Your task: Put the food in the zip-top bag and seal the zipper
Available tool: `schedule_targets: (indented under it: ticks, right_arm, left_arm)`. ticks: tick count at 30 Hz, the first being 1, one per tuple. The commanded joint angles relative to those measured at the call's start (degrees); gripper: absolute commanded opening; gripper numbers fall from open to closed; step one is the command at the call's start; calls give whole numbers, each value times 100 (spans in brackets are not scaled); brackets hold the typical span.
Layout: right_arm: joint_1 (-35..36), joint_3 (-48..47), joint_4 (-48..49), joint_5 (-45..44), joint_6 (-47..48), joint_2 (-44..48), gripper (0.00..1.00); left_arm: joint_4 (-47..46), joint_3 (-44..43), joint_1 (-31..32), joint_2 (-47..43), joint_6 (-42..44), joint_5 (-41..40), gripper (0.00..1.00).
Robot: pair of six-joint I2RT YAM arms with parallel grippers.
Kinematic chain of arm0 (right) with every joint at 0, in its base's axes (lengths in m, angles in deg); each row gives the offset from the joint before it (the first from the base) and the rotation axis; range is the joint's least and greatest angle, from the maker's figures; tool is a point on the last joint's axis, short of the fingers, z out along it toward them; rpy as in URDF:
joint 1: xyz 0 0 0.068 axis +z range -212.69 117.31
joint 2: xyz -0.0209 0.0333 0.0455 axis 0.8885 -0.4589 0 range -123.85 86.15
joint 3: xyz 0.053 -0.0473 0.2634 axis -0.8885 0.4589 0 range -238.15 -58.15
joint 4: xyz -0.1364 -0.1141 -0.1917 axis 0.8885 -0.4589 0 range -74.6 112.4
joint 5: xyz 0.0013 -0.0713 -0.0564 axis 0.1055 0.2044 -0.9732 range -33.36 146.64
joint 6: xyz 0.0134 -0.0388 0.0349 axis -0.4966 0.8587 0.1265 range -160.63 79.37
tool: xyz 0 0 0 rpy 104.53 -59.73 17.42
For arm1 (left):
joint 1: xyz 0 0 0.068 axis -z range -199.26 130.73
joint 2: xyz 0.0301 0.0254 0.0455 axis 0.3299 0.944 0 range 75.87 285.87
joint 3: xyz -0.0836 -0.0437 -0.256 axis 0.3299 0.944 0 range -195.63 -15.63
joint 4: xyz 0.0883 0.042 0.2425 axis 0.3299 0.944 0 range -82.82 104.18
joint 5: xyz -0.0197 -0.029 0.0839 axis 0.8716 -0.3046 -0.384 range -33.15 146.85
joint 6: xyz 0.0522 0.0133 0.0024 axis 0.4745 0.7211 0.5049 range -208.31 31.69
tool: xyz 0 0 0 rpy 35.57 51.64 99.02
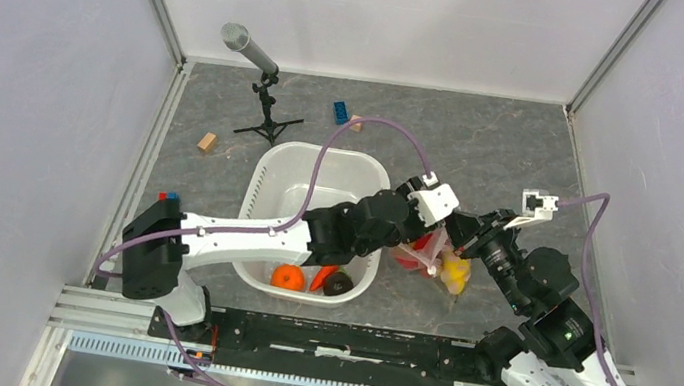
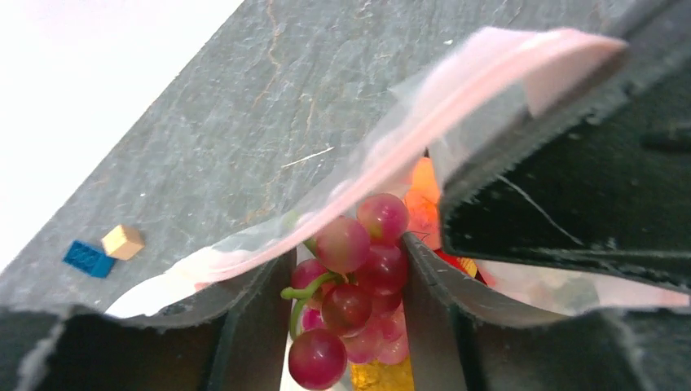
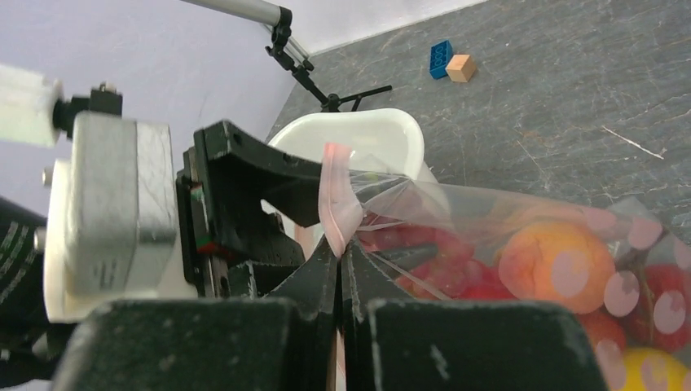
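Your left arm lay across the white basin (image 1: 323, 157), with the left gripper (image 2: 346, 244) at the mouth of the zip-top bag (image 3: 489, 213). The bag sat on the table (image 1: 486, 143) just right of the basin, between your two grippers. Left side: its fingers (image 2: 253, 342) stood partway apart with the purple grapes (image 2: 352, 281) bunched between them and touching both inner faces. Can't tell if they pinched the bunch or only bracketed it. The grapes sat right at the bag's opening, with the pink zipper (image 3: 336, 191) edge arched over them.

Your right gripper (image 3: 338, 254) was closed tight on that zipper strip, which stood up from between its fingertips.

Food you had inside the bag:
- orange-yellow fruit (image 3: 556, 262) against the clear dotted wall
- red pieces (image 3: 456, 269) beside it, too blurred to name
- yellow fruit (image 3: 652, 371) low in the corner

Food in the basin, against its near wall:
- orange (image 1: 287, 277)
- red-orange piece (image 1: 321, 277)
- dark piece (image 1: 338, 284), too small to name

Off-task stuff:
- blue block (image 1: 340, 111) and wooden block (image 1: 356, 122) just beside each other, beyond the basin
- second wooden block (image 1: 208, 142) left of the basin
- microphone (image 1: 247, 46) on a small tripod near the far left corner
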Motion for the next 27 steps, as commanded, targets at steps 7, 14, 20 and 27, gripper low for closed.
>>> schedule_targets:
  ticks: [7, 14, 20, 27]
  right_arm:
    - [-5, 87, 289, -1478, -83, 599, 1]
    - [-5, -51, -20, -2613, 211, 443, 1]
    - [-10, -1260, -1700, -3996, 1076, -655, 2]
    - [-6, -581, -1727, -4908, 819, 373, 1]
  left_arm:
    - [-301, -541, -441, 4, -1678, 2843, 77]
    - [488, -628, -548, -750, -1670, 3407, 84]
    - [-44, 199, -550, -1974, -1764, 3179, 91]
    - [1066, 942, -592, -2942, -1800, 1251, 97]
